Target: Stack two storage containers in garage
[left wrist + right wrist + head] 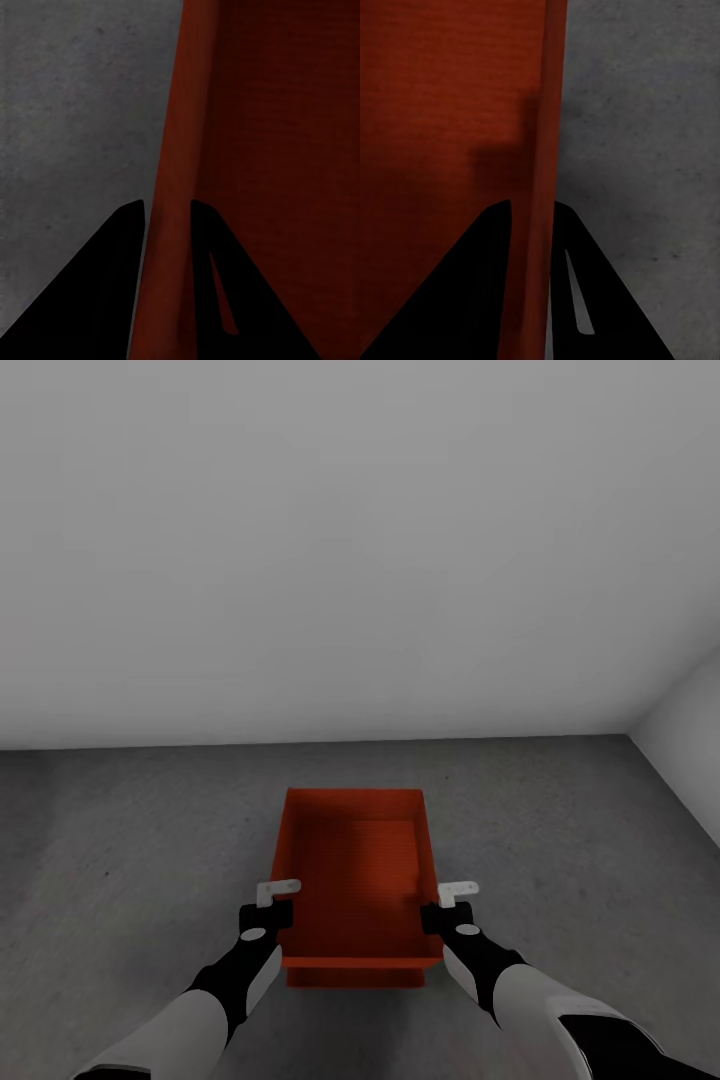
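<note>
The left end effector (268, 905) is clamped over the box's (352, 870) left wall and the right end effector (448, 908) over its right wall, each wrist view showing one finger inside and one outside the rim. The box sits low centre in the head view, over the dark floor (120, 840) near a pale wall (350, 550); whether it rests there or hangs I cannot tell. It looks stiff, light and smooth-walled, so opposite rims seem the sound hold, kept level.

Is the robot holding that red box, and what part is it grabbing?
Yes. Both end effectors hold the red box by its side walls: the left end effector pinches the left wall's rim, the right end effector pinches the right wall's rim.
</note>
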Motion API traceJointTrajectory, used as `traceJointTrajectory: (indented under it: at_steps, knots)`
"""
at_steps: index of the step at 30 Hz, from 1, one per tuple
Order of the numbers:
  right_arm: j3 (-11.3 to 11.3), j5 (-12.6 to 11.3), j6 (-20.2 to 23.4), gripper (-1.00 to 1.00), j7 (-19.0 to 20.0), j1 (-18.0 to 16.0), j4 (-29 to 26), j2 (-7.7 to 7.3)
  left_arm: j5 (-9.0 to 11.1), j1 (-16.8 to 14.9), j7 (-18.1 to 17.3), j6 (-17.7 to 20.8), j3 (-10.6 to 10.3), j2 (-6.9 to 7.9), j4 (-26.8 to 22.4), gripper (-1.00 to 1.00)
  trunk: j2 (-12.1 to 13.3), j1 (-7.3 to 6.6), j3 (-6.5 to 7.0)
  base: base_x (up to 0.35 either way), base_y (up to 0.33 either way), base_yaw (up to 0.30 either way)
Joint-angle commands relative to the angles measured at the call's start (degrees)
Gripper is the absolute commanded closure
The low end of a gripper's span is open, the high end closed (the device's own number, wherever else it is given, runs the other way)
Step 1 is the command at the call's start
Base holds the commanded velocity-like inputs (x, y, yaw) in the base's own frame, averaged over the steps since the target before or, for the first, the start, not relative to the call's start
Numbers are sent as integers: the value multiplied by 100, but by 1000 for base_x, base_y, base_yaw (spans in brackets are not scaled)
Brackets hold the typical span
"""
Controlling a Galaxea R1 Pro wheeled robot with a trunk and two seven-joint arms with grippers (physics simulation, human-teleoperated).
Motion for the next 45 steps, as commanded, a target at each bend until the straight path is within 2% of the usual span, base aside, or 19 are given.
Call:
traceJointTrajectory:
  at_steps: [1,7,8,10,17,25,45]
  knots:
    - [-136,89,-16,100,-15,-8,-30,4,31,0,491,-20,-50,169,166,100,-3,0,-4,0,0,0]
    - [-136,89,-15,100,-15,-8,-30,3,29,0,491,-20,-57,168,179,100,-3,0,-4,0,0,0]
    - [-78,70,-11,100,-16,-8,-30,30,12,0,59,0,-22,33,33,100,-3,0,-4,0,0,0]
    - [-54,66,-10,100,-16,-8,-30,34,18,0,15,5,-18,62,10,100,-3,0,-4,0,0,0]
    - [-22,26,-10,100,-16,-8,12,24,-85,0,-51,2,115,52,68,100,-3,0,-4,0,0,0]
    - [58,-68,-10,100,-15,-8,118,-4,-319,0,-72,-2,367,-6,169,100,-3,0,-4,0,0,0]
    - [551,-555,-18,100,-40,-8,143,-6,-811,0,-173,-7,870,-65,173,100,-3,0,-4,0,0,0]
